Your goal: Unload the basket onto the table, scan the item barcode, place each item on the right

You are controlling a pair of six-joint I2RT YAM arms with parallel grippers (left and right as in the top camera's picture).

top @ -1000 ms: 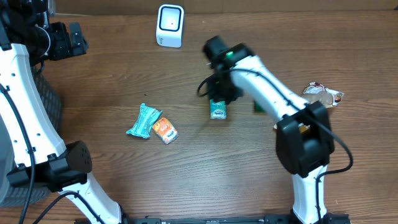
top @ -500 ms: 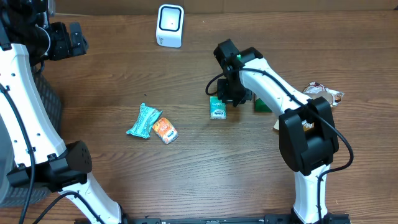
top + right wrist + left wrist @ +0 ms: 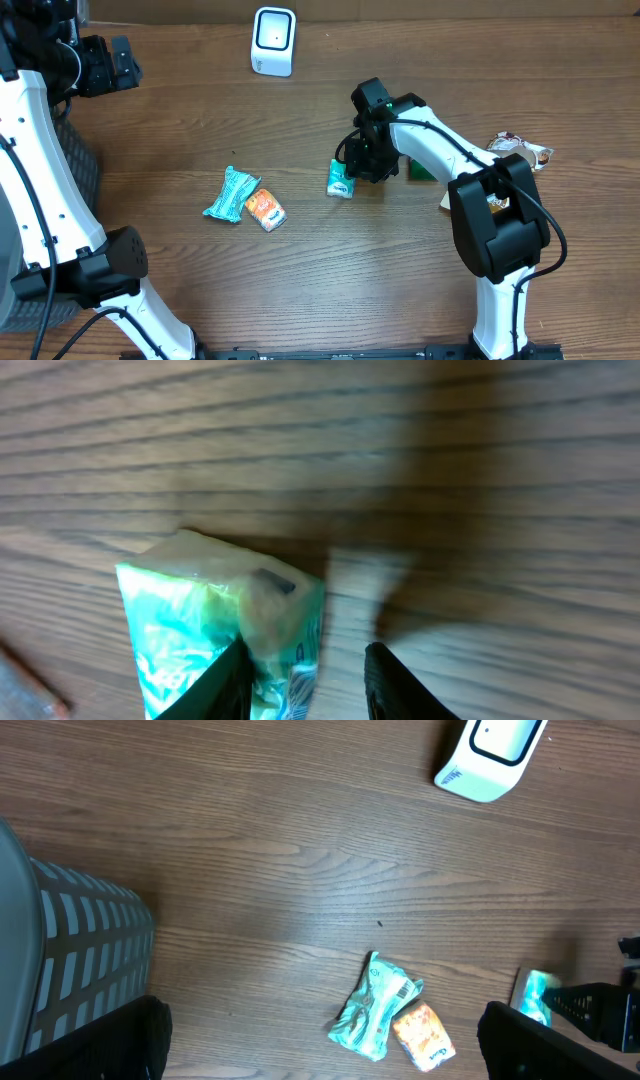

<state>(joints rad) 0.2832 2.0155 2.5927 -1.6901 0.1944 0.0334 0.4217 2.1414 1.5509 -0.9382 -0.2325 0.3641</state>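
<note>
1. Just now the small green-and-white packet [image 3: 340, 180] lies a little further toward the left of the overhead frame than a second ago, and more tilted. The right claw [image 3: 366, 163] has swung round to the packet's right side.
2. Seen from the wrist, the right claw's fingers [image 3: 232, 678] stand slightly apart with the packet's edge and some bare worktop [image 3: 330, 280] between them. The packet sits against the left-hand finger, so I judge it nudged or let go, not gripped.
3. For the task this looks like a setback. The packet lies on the wood at centre frame, well apart from the white box-shaped barcode scanner [image 3: 273, 41] at the upper middle. A fresh grasp seems needed.
4. At the upper left, the left claw [image 3: 320, 1040] hangs spread wide and holds nothing.
5. Count:
   - One scanner.
   - One grey slatted basket [image 3: 70, 960].
   - Two arms.
   - Six loose items: the green-and-white packet, a teal crinkled wrapper [image 3: 230, 194], an orange pouch [image 3: 266, 210] touching it, a dark green pack [image 3: 421, 170] half hidden by the right arm, a white-and-brown pack partly hidden under the same arm, and a crumpled white-and-brown wrapper [image 3: 520, 152] at the right.
</note>
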